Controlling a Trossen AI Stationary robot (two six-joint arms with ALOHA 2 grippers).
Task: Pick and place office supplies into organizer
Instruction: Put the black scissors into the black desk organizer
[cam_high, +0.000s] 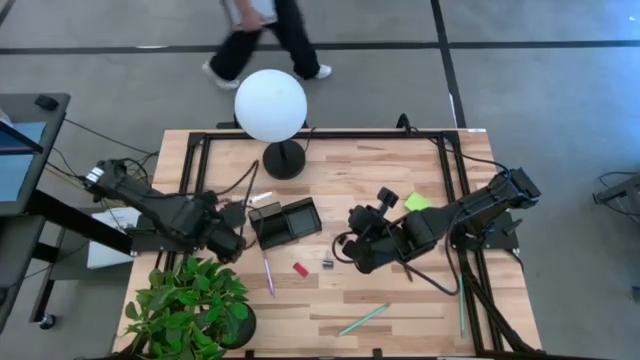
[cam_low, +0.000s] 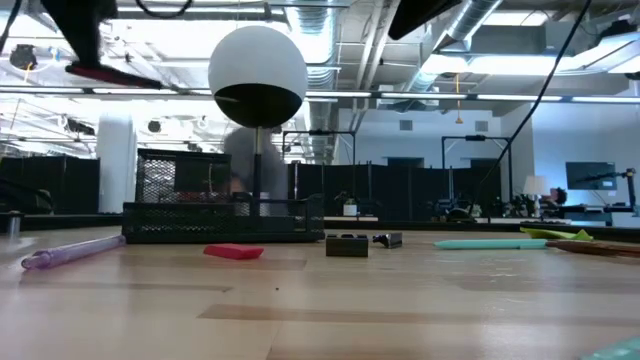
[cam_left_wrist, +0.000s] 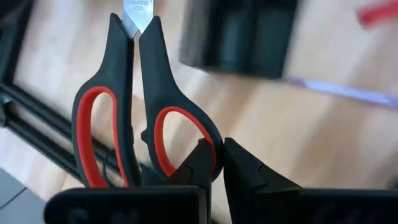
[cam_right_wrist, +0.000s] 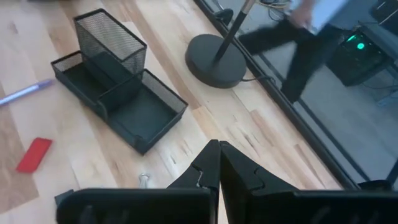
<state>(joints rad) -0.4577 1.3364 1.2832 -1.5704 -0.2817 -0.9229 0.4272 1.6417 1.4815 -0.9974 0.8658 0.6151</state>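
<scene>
Red-and-black-handled steel scissors (cam_left_wrist: 134, 106) hang pinched in my left gripper (cam_left_wrist: 217, 163), blades pointing ahead toward the black mesh organizer tray (cam_high: 286, 223) just beside it (right gripper (cam_right_wrist: 219, 163) closed, empty, farther off).

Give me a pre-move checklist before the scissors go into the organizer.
1. Left gripper shut on the scissors by a handle loop: ok.
2. Blades closed: ok.
3. Organizer low trays free of items: ok.
4. Inside of its tall mesh cup: cannot tell.
5. Right gripper shut, empty, held above the table away from the organizer: ok.
6. Person walking beyond the table's far edge, off the table: ok.
</scene>
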